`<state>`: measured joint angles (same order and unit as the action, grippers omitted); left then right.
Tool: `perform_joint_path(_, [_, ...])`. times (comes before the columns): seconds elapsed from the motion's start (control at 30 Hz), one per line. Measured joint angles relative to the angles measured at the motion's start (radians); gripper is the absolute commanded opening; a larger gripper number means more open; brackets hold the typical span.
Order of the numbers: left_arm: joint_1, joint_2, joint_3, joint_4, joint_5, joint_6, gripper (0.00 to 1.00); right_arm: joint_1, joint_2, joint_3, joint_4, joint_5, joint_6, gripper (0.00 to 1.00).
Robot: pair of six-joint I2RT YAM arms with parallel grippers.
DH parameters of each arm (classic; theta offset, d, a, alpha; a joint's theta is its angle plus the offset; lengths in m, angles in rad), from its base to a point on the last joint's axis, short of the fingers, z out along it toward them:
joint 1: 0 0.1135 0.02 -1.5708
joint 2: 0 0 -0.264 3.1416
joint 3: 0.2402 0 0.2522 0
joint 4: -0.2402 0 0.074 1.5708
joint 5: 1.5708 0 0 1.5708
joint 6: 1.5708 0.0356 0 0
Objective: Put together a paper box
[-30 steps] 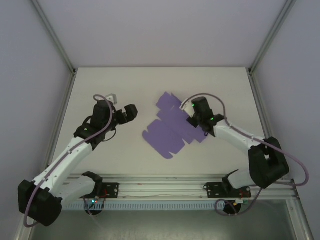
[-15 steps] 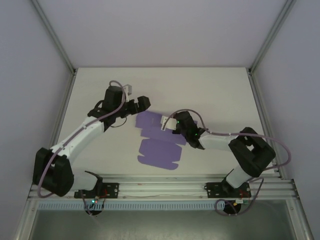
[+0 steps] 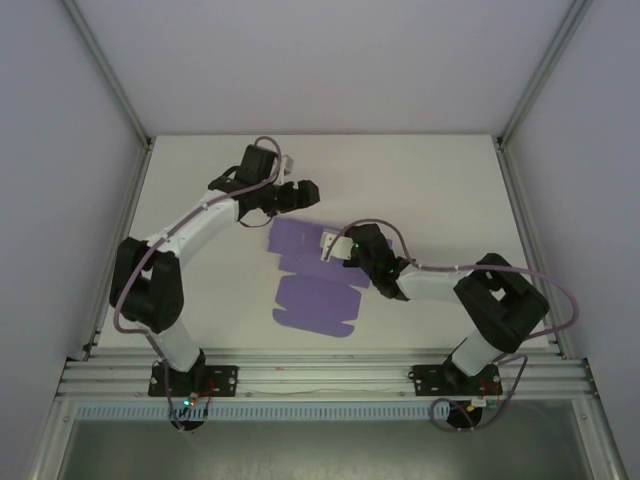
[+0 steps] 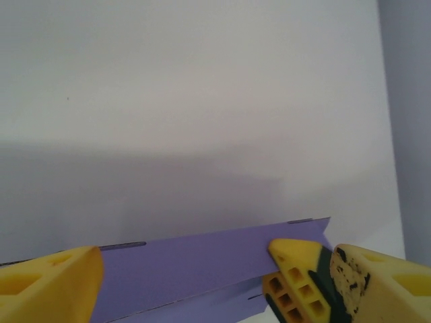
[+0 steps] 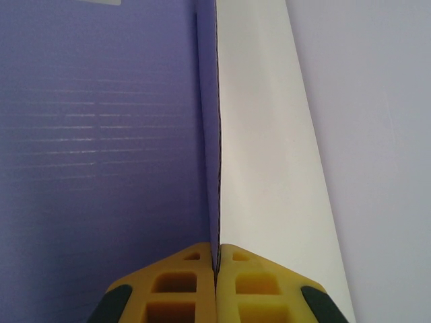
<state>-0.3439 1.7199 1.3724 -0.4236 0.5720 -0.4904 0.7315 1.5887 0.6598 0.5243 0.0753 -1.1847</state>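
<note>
Tabletop (image 3: 430,170): right jaws tight on paper box (image 3: 315,305)

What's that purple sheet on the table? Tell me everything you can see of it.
The box is a flat cut-out of thin purple card, plain, with flaps and rounded corners, lying in the middle of the table. One panel is folded upright along a crease and pinched edge-on in the shut right pincer. The open left pincer hovers at its far edge.

No legible text anywhere
</note>
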Motion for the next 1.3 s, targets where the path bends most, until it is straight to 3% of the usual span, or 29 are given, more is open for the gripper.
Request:
perform_joint_path(0.37, [-0.029, 0.115, 0.086, -0.169, -0.006, 0.062, 0.81, 0.0, 0.004, -0.014, 0.044, 0.008, -0.018, 0.0])
perform_joint_path(0.67, [-0.029, 0.106, 0.036, -0.161, 0.051, 0.035, 0.76, 0.001, 0.013, -0.014, 0.063, 0.009, -0.011, 0.0])
perform_joint_path(1.0, [-0.026, 0.084, -0.076, 0.026, 0.161, -0.121, 0.61, 0.0, 0.014, -0.029, 0.095, 0.025, 0.006, 0.0])
perform_joint_path(1.13, [-0.022, 0.079, -0.109, 0.109, 0.168, -0.194, 0.49, -0.002, 0.02, -0.036, 0.11, 0.046, 0.016, 0.0])
perform_joint_path(1.3, [-0.022, 0.055, -0.191, 0.267, 0.195, -0.319, 0.47, -0.001, 0.025, -0.042, 0.137, 0.058, 0.032, 0.0])
